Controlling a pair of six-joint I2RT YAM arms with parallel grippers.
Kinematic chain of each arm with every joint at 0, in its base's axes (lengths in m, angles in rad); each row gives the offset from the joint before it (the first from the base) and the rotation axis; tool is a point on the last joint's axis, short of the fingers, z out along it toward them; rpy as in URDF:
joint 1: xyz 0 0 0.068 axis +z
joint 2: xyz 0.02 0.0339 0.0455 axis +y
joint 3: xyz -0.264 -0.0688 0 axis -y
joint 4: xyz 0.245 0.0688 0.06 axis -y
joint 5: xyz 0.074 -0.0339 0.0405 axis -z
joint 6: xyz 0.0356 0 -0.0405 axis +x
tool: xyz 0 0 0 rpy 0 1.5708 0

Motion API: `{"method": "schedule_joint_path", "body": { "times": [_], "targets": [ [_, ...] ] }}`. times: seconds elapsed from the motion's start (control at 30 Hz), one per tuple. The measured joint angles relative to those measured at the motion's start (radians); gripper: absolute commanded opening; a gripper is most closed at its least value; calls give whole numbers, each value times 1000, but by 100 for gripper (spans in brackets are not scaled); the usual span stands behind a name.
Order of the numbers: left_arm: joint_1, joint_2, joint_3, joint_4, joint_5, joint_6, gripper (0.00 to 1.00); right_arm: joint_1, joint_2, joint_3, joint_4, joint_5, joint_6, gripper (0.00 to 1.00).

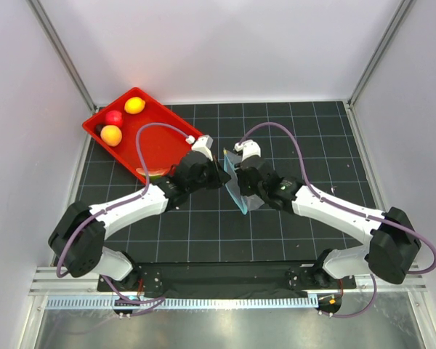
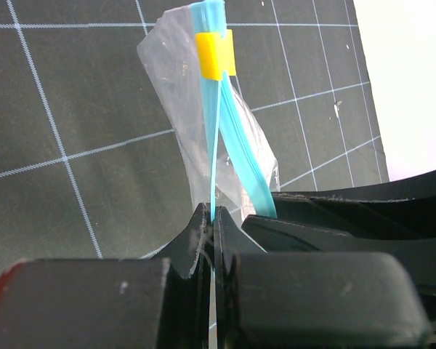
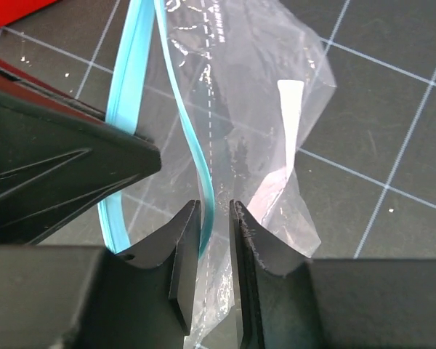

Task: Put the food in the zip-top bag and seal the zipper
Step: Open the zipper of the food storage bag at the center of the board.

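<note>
The zip-top bag [image 1: 251, 203] is held upright off the mat between both grippers. My left gripper [image 1: 219, 174] is shut on one lip of the teal zipper [image 2: 212, 145], below a yellow slider [image 2: 216, 54]. My right gripper [image 3: 214, 207] has its jaws a little apart, with the other zipper lip [image 3: 196, 145] and clear film [image 3: 254, 65] between them. The mouth gapes slightly. The lemon [image 1: 134, 105], red apple [image 1: 114, 118], orange ball [image 1: 110, 135], dark fruit [image 1: 99, 129] and watermelon wedge [image 1: 154, 173] lie in the tray.
The red tray [image 1: 167, 138] sits at the back left on the black gridded mat, its near corner under my left arm. White walls with metal posts close in the left, back and right sides. The right gripper's black body [image 2: 349, 218] crowds the left wrist view.
</note>
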Motion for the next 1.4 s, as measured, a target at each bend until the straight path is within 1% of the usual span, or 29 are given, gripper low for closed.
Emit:
{"method": "schedule_joint_path", "body": {
  "times": [0.07, 0.1, 0.17, 0.23, 0.37, 0.53, 0.73, 0.93, 0.97, 1.0, 1.07, 1.1, 1.13, 1.33, 1.4],
  "targets": [
    [0, 0, 0, 0, 0, 0, 0, 0, 0, 3, -4, 12, -5, 20],
    [0, 0, 0, 0, 0, 0, 0, 0, 0, 6, -8, 18, -7, 13],
    [0, 0, 0, 0, 0, 0, 0, 0, 0, 15, -16, 26, -13, 3],
    [0, 0, 0, 0, 0, 0, 0, 0, 0, 27, -23, 32, -19, 1],
    [0, 6, 0, 0, 0, 1, 0, 0, -1, 51, -38, 45, -36, 1],
    [0, 52, 28, -21, 0, 5, 0, 0, -16, 79, -70, 102, -62, 1],
    [0, 82, 36, -55, -2, 13, 0, 0, -51, 79, -103, 250, -81, 1],
    [0, 84, 38, -69, -1, 35, 0, 0, -32, 102, -150, 404, -100, 1],
    [0, 84, 38, -69, 0, 37, 0, 0, -19, 113, -159, 422, -100, 8],
    [0, 84, 39, -70, 0, 39, 0, 0, -5, 123, -165, 437, -100, 10],
    [0, 84, 40, -70, 4, 43, 0, 0, 19, 133, -172, 455, -100, 20],
    [0, 84, 40, -70, 5, 43, 0, 0, 32, 133, -179, 467, -98, 31],
    [0, 84, 40, -71, 5, 44, 0, 0, 38, 133, -184, 471, -100, 34],
    [0, 80, 40, -76, 9, 61, 0, 0, 50, 133, -193, 504, -105, 43],
    [0, 79, 40, -84, 17, 65, 0, -1, 50, 133, -193, 509, -107, 40]
  ]
}}
